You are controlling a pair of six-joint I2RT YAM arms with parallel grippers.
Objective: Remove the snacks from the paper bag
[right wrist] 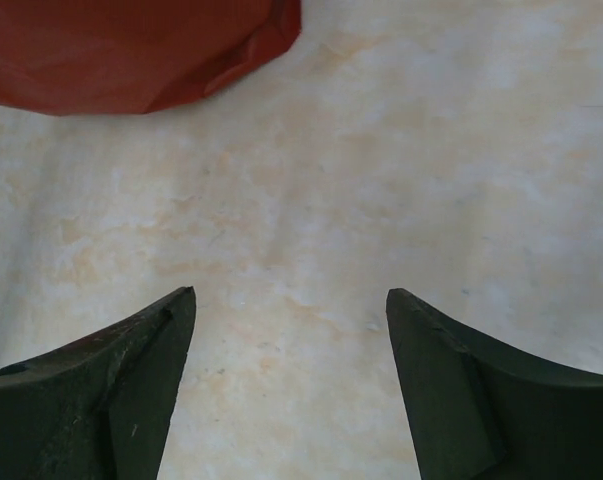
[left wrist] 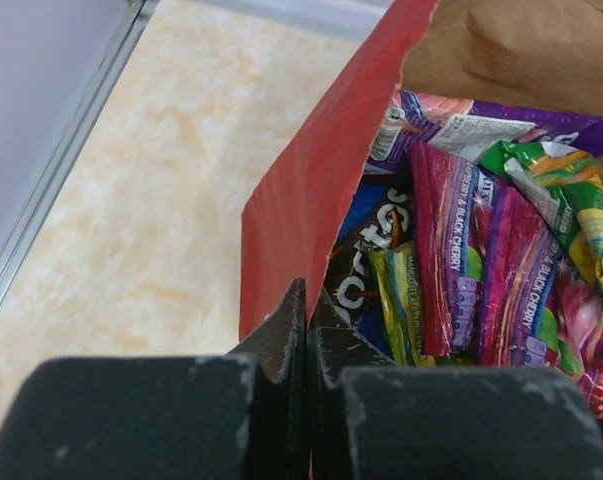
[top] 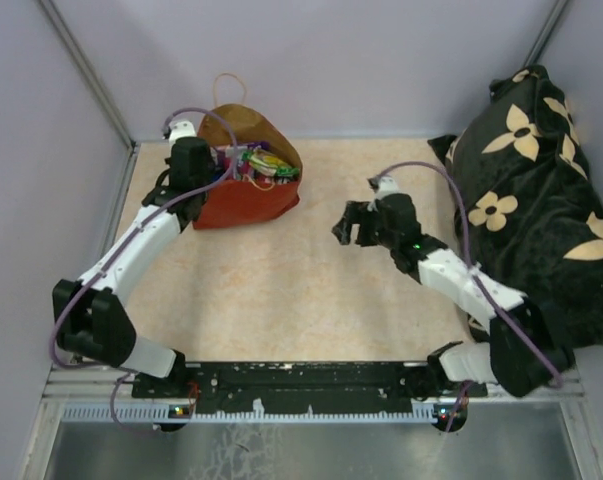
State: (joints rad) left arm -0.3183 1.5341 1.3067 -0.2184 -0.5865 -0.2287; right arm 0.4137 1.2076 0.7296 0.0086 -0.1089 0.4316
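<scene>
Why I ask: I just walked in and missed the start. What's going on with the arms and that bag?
The left gripper is shut on the red edge of the paper bag, at its open mouth, at the back left of the table. The snacks, among them a blue chip bag, lie inside it. The right gripper is open over bare table, apart from the bag. No snack is out yet.
</scene>
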